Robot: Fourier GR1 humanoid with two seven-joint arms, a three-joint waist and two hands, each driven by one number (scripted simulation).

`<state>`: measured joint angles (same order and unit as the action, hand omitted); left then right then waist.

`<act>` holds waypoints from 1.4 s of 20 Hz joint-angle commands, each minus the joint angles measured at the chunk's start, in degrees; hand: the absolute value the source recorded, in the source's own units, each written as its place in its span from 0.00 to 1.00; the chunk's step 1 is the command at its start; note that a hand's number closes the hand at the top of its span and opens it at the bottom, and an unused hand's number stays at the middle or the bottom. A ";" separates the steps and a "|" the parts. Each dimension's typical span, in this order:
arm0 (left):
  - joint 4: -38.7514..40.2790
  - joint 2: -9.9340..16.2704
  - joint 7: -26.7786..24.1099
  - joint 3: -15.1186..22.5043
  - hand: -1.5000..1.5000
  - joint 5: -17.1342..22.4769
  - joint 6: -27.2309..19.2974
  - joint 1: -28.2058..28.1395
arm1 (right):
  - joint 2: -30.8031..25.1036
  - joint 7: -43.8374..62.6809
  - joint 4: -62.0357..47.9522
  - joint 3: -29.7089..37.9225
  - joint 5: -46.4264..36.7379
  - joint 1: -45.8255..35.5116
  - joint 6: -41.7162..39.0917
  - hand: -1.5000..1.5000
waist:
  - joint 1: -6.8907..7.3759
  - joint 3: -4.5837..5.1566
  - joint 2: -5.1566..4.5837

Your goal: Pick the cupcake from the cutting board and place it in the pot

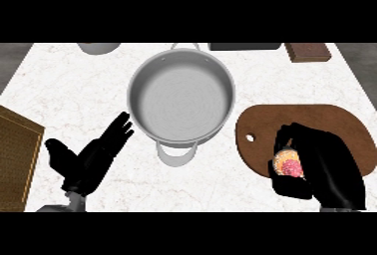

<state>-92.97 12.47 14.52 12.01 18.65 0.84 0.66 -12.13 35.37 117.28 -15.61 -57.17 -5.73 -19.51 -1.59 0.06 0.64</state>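
The cupcake (pixel 288 165), tan with pink topping, lies on the brown wooden cutting board (pixel 324 117) at the right. My right hand (pixel 327 167) is curled round it, thumb on its near side and fingers over it, so only part of it shows. The silver pot (pixel 182 97) stands empty in the middle of the counter, with one handle toward me and one at the far side. My left hand (pixel 92 157) rests open at the lower left, fingers straight and pointing toward the pot, just short of its rim.
A woven brown mat or box (pixel 16 159) sits at the left edge. At the far edge are a white bowl (pixel 99 47), a dark tray (pixel 245 46) and a brown block (pixel 307 52). White marble counter (pixel 66 94) lies between them.
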 commanded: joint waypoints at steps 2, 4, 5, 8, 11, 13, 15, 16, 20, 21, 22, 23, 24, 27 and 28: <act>0.51 -1.26 0.31 0.49 0.50 -0.95 -0.69 0.46 | 0.56 5.23 16.77 0.51 2.20 -3.87 -7.40 1.00 | 0.91 0.01 -0.29; -3.70 -0.62 0.62 1.87 0.50 -1.73 0.03 -1.51 | 2.64 6.47 17.77 1.80 4.96 -6.99 -8.97 1.00 | 1.67 -0.03 -0.37; 0.25 0.85 0.60 -1.13 0.50 0.84 2.76 1.47 | 3.45 8.18 19.66 0.71 5.26 -10.08 -10.98 1.00 | 1.46 0.02 -0.46; -2.71 -0.99 2.20 0.73 0.50 -0.52 0.40 -0.35 | 9.38 14.01 15.37 3.36 9.28 -19.75 -13.01 1.00 | 2.15 0.00 -0.52; -3.77 -2.56 4.92 1.55 0.50 -1.91 -1.67 1.73 | 10.39 15.88 10.80 8.64 12.53 -28.60 -14.93 1.00 | 2.01 -0.03 -0.54; 1.79 -2.45 1.05 -0.13 0.50 -1.52 0.96 2.33 | 10.79 17.04 7.93 13.73 16.62 -33.29 -16.36 1.00 | 1.76 -0.01 -0.62; -2.42 -2.12 0.68 1.00 0.50 -2.32 1.06 -1.31 | 9.86 17.71 2.68 15.89 16.76 -39.21 -16.95 1.00 | 2.05 -0.02 -0.55; 0.67 -1.96 0.43 -0.39 0.50 -2.81 1.29 0.66 | 11.35 17.95 2.39 13.64 15.66 -39.49 -14.97 1.00 | 1.86 -0.02 -0.58; 0.69 -1.48 1.29 -1.62 0.50 -0.55 3.40 1.58 | 11.84 13.53 -13.11 12.64 11.30 -45.38 -8.24 1.00 | 2.38 -0.01 -0.79; 1.97 -2.37 -1.04 -0.73 0.50 -2.68 2.74 1.15 | 12.06 12.82 -14.91 8.25 10.35 -43.26 -3.02 1.00 | 2.49 -0.01 -0.82; -1.20 -1.96 0.15 -0.23 0.50 -2.16 2.86 -0.79 | 12.07 13.83 -19.08 11.78 11.51 -49.70 -3.99 1.00 | 2.81 -0.01 -0.76; 0.98 -1.33 0.34 -1.95 0.50 -0.86 4.13 1.44 | 11.42 11.32 -22.76 15.79 13.08 -52.46 -6.06 1.00 | 2.60 -0.01 -0.84; 1.12 -2.54 0.70 -1.92 0.50 -1.47 2.81 1.78 | 12.09 11.05 -22.85 12.60 13.27 -50.27 -2.46 1.00 | 2.37 -0.03 -0.76; 2.57 -3.06 1.57 -1.77 0.50 -1.64 3.05 4.60 | 12.09 3.07 -34.32 11.76 10.99 -51.34 3.59 1.00 | 2.69 -0.03 -1.01; -0.90 -3.55 1.15 0.13 0.50 -2.63 2.38 -0.83 | 10.91 0.17 -36.41 14.33 10.81 -51.35 3.49 1.00 | 2.75 -0.04 -0.87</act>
<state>-92.42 9.99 15.25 11.06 16.76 3.84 1.98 -0.66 41.50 90.86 -2.43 -45.44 -54.98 -20.69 1.03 0.05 -0.22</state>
